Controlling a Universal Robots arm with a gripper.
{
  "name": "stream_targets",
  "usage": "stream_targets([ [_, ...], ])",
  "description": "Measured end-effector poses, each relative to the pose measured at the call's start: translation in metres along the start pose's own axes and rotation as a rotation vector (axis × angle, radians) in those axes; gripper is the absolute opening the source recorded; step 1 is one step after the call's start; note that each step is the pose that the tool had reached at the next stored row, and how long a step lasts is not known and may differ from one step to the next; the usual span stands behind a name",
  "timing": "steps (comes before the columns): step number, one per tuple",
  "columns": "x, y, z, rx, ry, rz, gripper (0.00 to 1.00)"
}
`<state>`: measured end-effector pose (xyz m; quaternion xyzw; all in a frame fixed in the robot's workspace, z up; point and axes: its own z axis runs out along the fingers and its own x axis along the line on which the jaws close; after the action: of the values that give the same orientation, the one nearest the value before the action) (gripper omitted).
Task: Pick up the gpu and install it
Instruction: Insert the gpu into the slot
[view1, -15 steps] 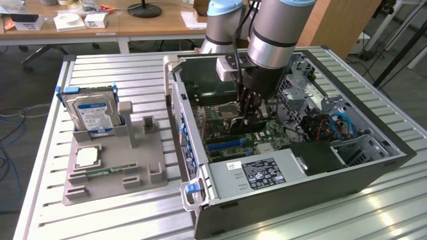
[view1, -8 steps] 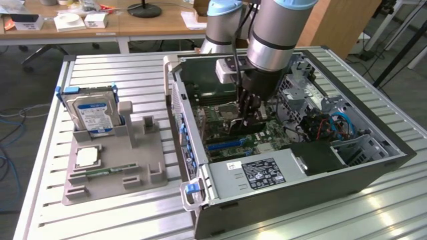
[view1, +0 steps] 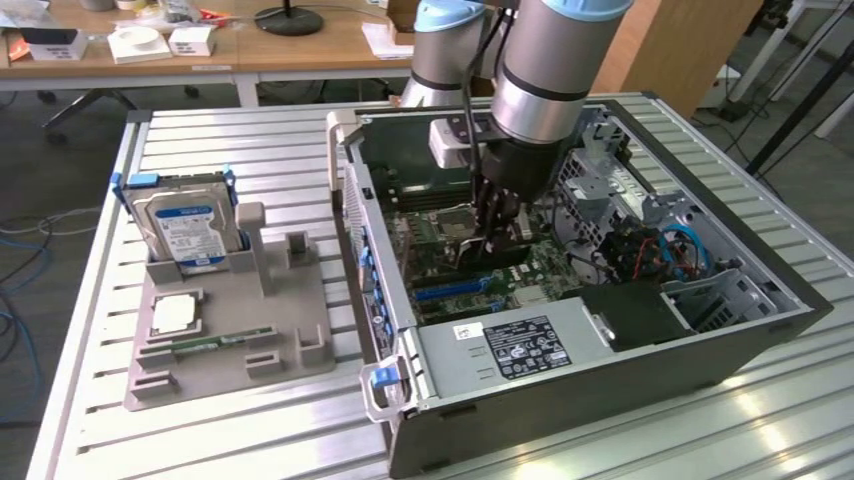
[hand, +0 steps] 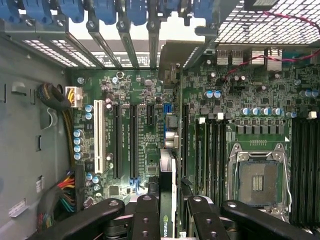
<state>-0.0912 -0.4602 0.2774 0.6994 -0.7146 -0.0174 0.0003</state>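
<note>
The gpu (hand: 168, 165) is seen edge-on in the wrist view, a thin dark card with a logo near my fingers (hand: 146, 212) and its pale bracket toward the case's rear slot openings. My gripper (hand: 167, 202) is shut on it from both sides. In the exterior view the gripper (view1: 497, 235) reaches down into the open computer case (view1: 747, 330) and holds the gpu (view1: 483, 262) upright just over the green motherboard (view1: 534, 275), among the expansion slots (hand: 134, 140). Whether the card's edge sits in a slot I cannot tell.
On the table at the exterior view's left, a grey holder (view1: 267, 340) carries a silver hard drive (view1: 187, 225), a small chip (view1: 174, 313) and a green memory stick (view1: 200, 345). Inside the case are the power supply (view1: 521, 345), cables (view1: 674, 250) and the processor socket (hand: 257, 180).
</note>
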Motion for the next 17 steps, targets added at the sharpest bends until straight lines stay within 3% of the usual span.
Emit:
stream_targets([
  [17,0.0001,0.0048,0.0008,0.0005,0.0,0.0,0.27],
])
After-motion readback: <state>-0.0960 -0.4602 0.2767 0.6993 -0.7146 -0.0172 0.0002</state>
